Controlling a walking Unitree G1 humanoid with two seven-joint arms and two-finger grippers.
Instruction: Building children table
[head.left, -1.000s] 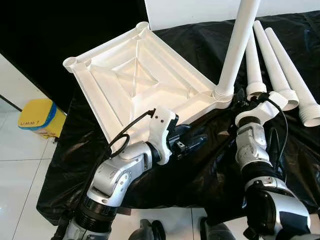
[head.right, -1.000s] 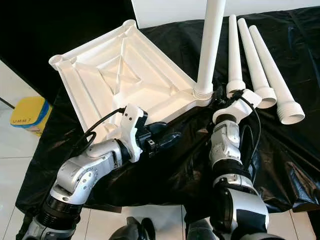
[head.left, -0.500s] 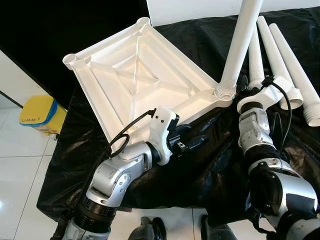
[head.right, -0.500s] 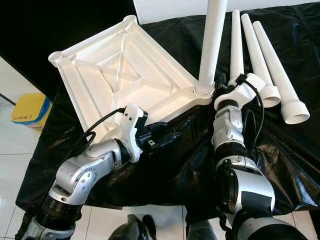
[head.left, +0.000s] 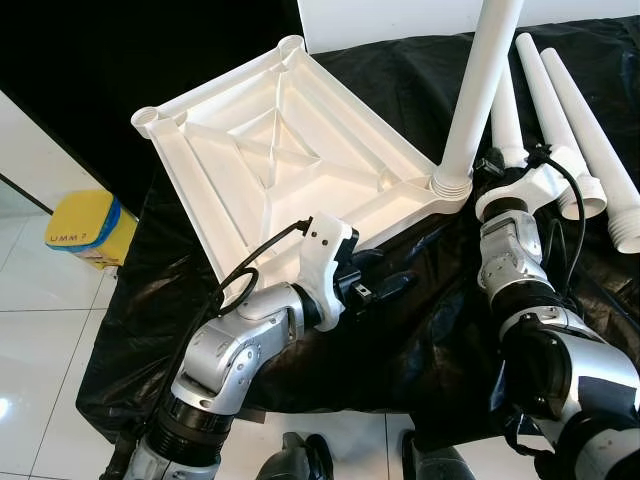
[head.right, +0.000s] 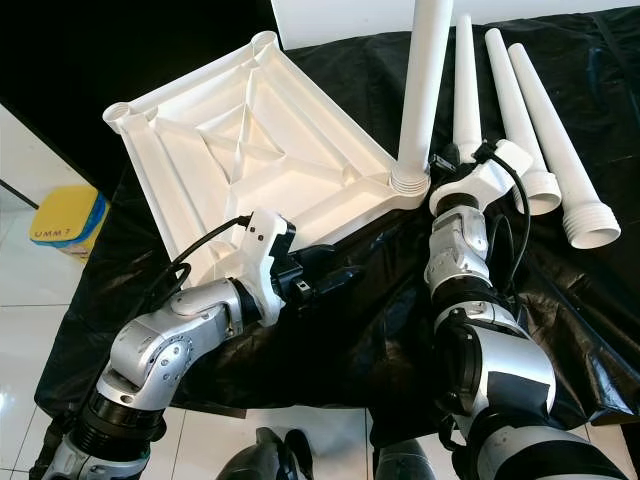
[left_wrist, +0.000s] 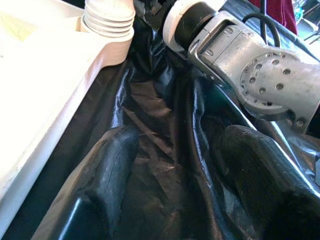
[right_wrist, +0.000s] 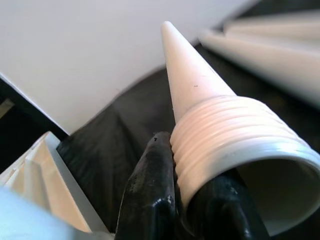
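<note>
The white table top (head.left: 280, 170) lies upside down on a black sheet (head.left: 400, 330). One white leg (head.left: 480, 90) stands upright, its threaded base (left_wrist: 109, 17) seated in the near right corner socket. Three loose legs lie to the right. My right gripper (head.left: 497, 165) is shut on the threaded end of the nearest loose leg (right_wrist: 220, 130), with a black finger (right_wrist: 150, 190) pressed against the threads. My left gripper (head.left: 395, 285) hovers open over the sheet just in front of the table top's near edge, its fingers (left_wrist: 110, 165) apart with only sheet between them.
The two other loose legs (head.left: 550, 110) (head.left: 600, 140) lie side by side at the far right. A yellow and blue bin (head.left: 85, 220) stands on the white tile floor to the left. A white board (head.left: 380, 20) rises behind the table.
My right gripper has reached forward and closed on the threaded end of the nearest loose leg. The left arm has stayed still. The camera has shifted slightly.
</note>
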